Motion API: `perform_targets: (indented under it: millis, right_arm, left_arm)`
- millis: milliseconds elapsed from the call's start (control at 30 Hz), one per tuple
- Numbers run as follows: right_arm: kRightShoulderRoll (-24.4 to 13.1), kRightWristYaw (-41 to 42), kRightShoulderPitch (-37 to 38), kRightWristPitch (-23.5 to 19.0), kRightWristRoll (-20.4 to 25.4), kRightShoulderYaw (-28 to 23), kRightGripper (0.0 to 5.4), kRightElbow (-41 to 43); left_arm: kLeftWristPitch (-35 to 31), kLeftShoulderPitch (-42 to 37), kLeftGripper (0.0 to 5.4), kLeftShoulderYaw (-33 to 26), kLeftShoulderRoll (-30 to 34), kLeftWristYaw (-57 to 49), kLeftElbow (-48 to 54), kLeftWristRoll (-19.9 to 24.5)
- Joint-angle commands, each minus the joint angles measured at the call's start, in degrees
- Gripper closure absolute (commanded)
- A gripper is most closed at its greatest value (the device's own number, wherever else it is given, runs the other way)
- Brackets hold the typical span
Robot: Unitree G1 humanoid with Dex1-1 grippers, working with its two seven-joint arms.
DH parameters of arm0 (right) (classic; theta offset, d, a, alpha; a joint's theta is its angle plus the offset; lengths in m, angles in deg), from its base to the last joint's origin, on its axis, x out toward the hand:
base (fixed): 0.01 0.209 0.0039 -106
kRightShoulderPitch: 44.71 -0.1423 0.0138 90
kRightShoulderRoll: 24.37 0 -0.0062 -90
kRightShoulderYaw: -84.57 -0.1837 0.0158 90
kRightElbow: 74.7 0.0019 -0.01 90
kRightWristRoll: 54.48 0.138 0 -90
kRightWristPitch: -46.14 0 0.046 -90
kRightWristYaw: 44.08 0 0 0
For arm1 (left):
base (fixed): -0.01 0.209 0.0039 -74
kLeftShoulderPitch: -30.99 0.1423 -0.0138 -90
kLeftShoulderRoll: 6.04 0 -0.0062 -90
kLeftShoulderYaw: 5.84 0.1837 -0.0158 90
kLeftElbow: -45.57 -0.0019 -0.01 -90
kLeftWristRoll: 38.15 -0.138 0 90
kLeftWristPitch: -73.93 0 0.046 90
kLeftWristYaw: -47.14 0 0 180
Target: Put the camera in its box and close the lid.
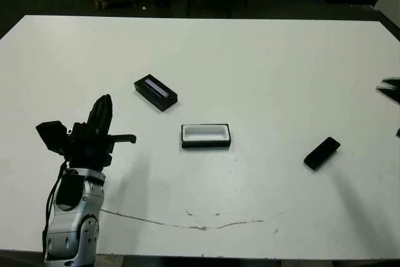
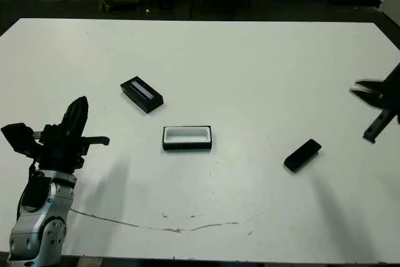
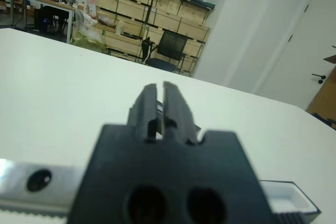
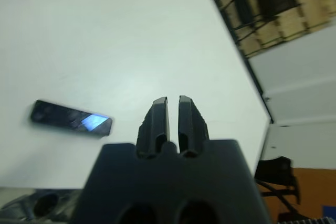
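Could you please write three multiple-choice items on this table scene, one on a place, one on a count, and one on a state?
1. Where does the slim black camera bar lie?
A. inside the tray
B. on the table toward the robot's right of the tray
C. on top of the lid

2. How many separate black task pieces lie on the white table?
A. one
B. two
C. three

3. What state is the shallow white-lined black box in?
A. open and empty
B. closed by its lid
C. holding the camera

Answers: 1 B, the camera rests apart from the box on that side. 2 C, camera, box and the stripe-topped black lid lie apart. 3 A, its white lining shows bare.
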Motion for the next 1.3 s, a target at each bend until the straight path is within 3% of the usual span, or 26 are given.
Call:
perform_targets:
  millis: [33,133,300,367,667,933,1300]
  right_arm:
    - [-1.43,3.64,-2.32,1.34,-1.44,4.45,5.39,-2.79]
    - [-1.90,5.81,-4.19,2.48,-3.17,7.55,5.39,-4.16]
    - [-4.30,10.66,-8.52,-1.15,-6.75,14.01,5.39,-3.47]
    - [-4.57,12.49,-10.28,-0.35,-8.23,16.39,5.39,-3.86]
    - [-2.69,20.84,-19.32,-0.24,-14.37,26.41,5.39,-6.47]
    - [-1.34,23.73,-20.91,-1.94,-16.41,29.67,5.39,-7.54]
    - [-0.73,24.70,-19.50,0.15,-17.74,31.52,5.39,-8.25]
  left_arm:
    - [-0.62,0.59,5.40,-0.44,0.75,0.09,-0.75,0.00]
    - [-0.42,0.55,5.40,-0.55,0.71,0.41,-0.95,0.20]
    - [-0.92,0.70,5.40,-0.56,0.58,0.06,-0.61,-0.10]
    - [-1.24,0.77,5.40,-0.55,0.58,-0.12,-0.32,-0.14]
    - [-1.14,0.84,5.40,-0.92,0.70,0.74,-0.76,0.51]
    - [-0.67,1.05,5.40,-0.95,0.95,0.66,-0.82,-0.50]
    - [-0.80,1.12,5.40,-0.84,0.44,0.34,-0.61,-0.32]
